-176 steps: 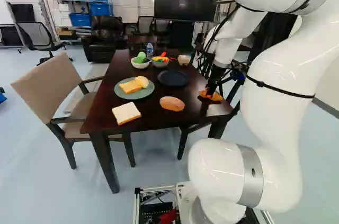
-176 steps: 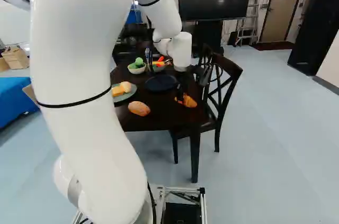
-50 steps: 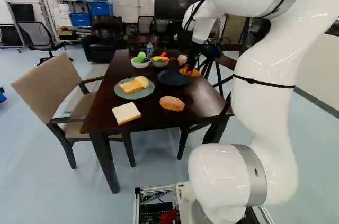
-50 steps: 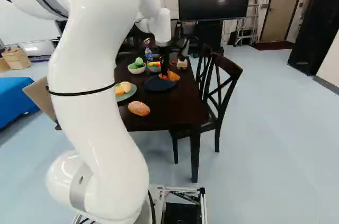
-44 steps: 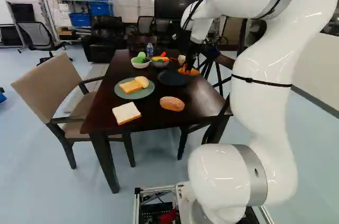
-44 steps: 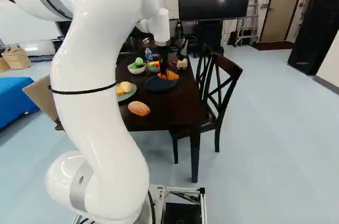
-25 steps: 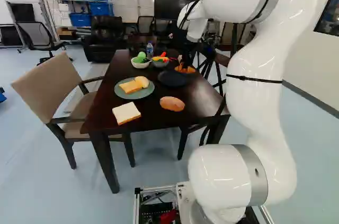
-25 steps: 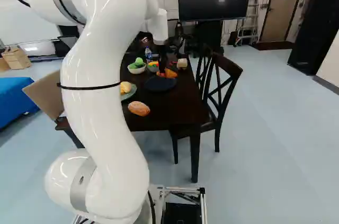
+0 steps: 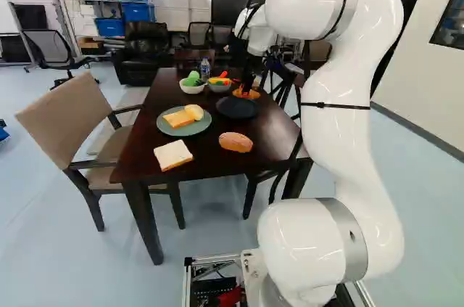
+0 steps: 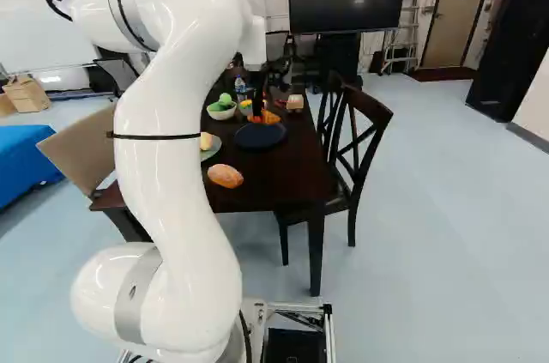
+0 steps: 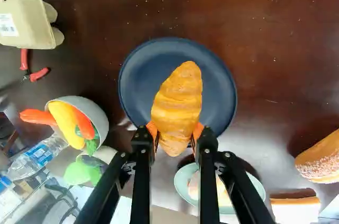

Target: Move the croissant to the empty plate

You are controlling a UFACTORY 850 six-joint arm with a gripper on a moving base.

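While the gripper (image 11: 175,130) is clamping the croissant (image 11: 179,97), any off-centre release is risking a roll past the plate's (image 11: 218,91) far rim.

The golden, ridged croissant (image 11: 178,103) is held over the dark blue plate (image 11: 218,94) (a round one, lying flat).

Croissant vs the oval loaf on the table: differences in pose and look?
Pose: the croissant is held in the gripper; the oval loaf lies loose on the table.
Surface: the croissant has ridges running across it; the oval loaf has pale speckling instead.
Colour: the croissant is golden-orange, the oval loaf a browner orange.
Shared: both are longer than wide.
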